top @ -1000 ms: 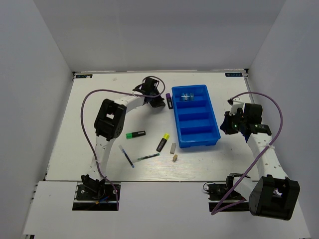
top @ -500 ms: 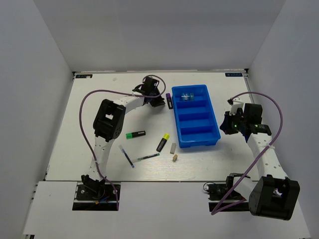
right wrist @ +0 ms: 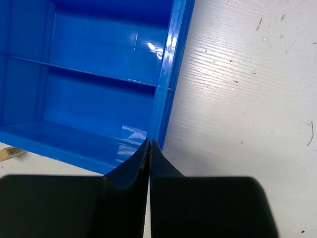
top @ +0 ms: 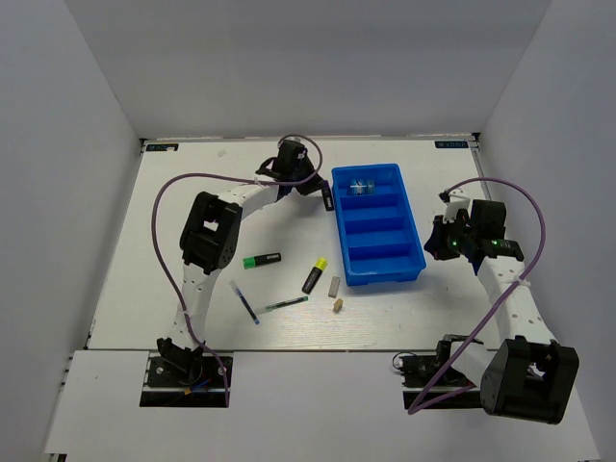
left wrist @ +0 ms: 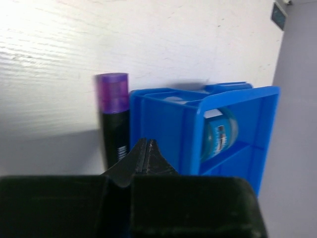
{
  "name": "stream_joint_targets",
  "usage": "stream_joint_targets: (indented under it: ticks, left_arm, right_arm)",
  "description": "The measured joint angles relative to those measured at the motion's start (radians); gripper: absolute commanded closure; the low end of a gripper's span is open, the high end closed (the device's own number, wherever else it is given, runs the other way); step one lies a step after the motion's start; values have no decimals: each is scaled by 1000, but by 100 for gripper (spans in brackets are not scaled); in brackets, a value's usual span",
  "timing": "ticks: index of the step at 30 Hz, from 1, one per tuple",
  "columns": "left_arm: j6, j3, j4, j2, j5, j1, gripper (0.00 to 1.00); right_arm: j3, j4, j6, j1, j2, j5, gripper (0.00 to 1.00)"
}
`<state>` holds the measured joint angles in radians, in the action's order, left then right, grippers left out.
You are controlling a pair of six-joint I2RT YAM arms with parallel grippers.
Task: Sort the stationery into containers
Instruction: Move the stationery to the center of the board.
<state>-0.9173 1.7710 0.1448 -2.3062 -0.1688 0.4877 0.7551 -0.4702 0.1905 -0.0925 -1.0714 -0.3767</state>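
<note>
**Left gripper**: fingers shut tip to tip, with nothing between them. Over the last second the wrist has shifted slightly toward the far edge of the table, and the fingers have pinched fully together.

**Purple-capped highlighter**: lies on the table just left of the closed tips, its lower body hidden behind the left finger and its cap pointing away from the claw. It runs alongside the outer wall of the blue tray; I cannot tell whether it touches the wall. In the overhead view it has not moved during that second.

**Judgement:** the closure caught no part of the highlighter, so the item is still unsorted. The fingers would likely need to reopen and recentre over the barrel.

**Blue pack**: ahead and right of the left claw, inside the tray's far compartment. It is the only item already sorted.

**Right gripper**: shut and empty, with its tips at the tray's right wall. It has not moved.

**Still loose, well behind the left claw toward the arm bases:**
- green highlighter
- yellow highlighter
- two thin pens
- grey eraser
- tan piece

None of these has moved, so most of the task remains.
</note>
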Motion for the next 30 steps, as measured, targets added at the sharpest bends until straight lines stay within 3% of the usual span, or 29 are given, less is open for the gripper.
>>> stream_joint_targets:
  ticks: [30]
  left_arm:
    - [-119,42,-87,-111,-57,1,100]
  right_arm:
    - [0,0,0,-4,-6,0,100]
